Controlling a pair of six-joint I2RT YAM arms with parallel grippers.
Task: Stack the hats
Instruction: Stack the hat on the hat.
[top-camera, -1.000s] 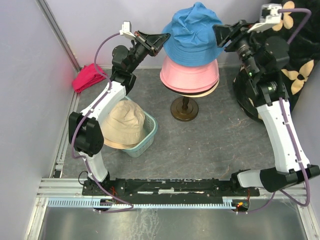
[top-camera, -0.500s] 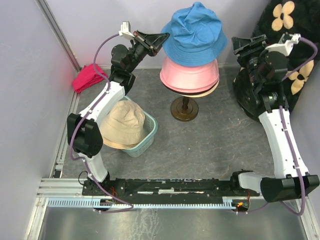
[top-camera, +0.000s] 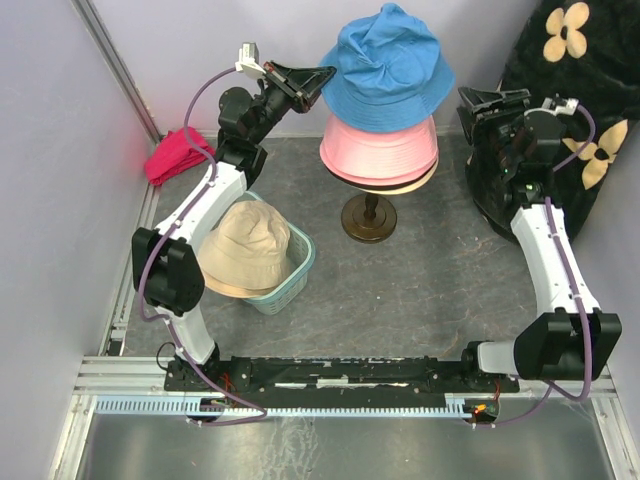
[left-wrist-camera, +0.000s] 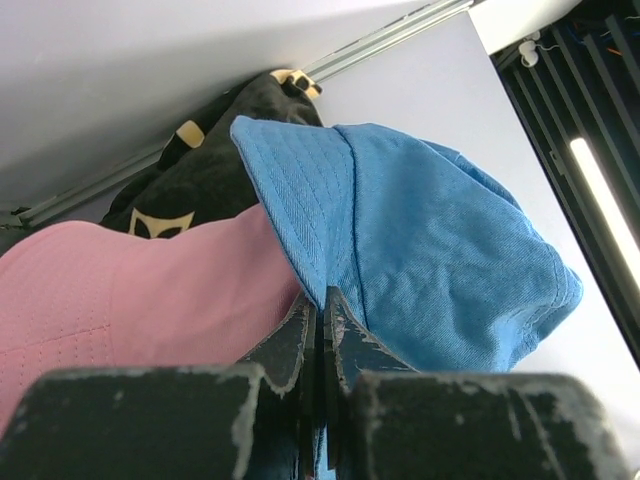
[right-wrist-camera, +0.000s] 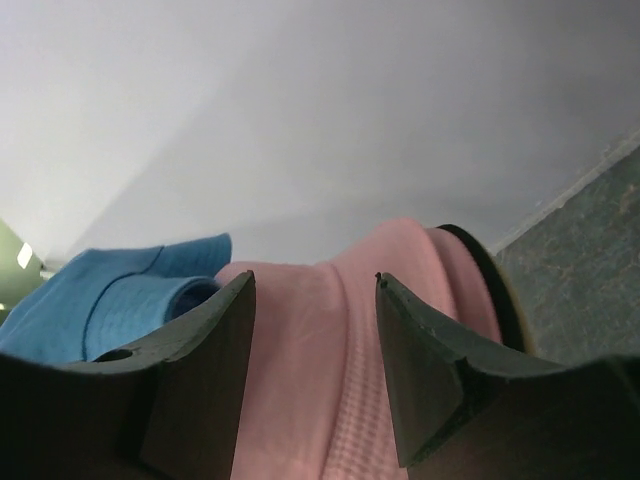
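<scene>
Backed away from the blue hat (top-camera: 388, 60) within the last second: right gripper (top-camera: 478, 104), earlier at that hat's right brim, now apart from it and level with the pink hat (top-camera: 380, 148), jaws spread and empty. No change on the other side: left gripper (top-camera: 326, 76), pressed together on the blue hat's left brim. Largest in the overhead view, black flowered cloth (top-camera: 585, 70), heaped against the right wall behind the right arm. Next, blue hat topmost on the stack, tilted, sitting over the pink hat. Pink hat beneath it, on a cream-brimmed hat, mostly hidden, above a dark stand (top-camera: 368, 222). Beige hat (top-camera: 245, 245) apart from the stack, resting in a teal basket (top-camera: 301, 262) near the left arm. Small red cloth (top-camera: 172, 155) by the left wall. Only from the left wrist: fold of blue brim nipped between the closed fingertips, pink crown just below. Only from the right wrist: open gap between the fingers, pink hat beyond it, blue brim at lower left. Overhead alone for basket, beige hat and red cloth.
</scene>
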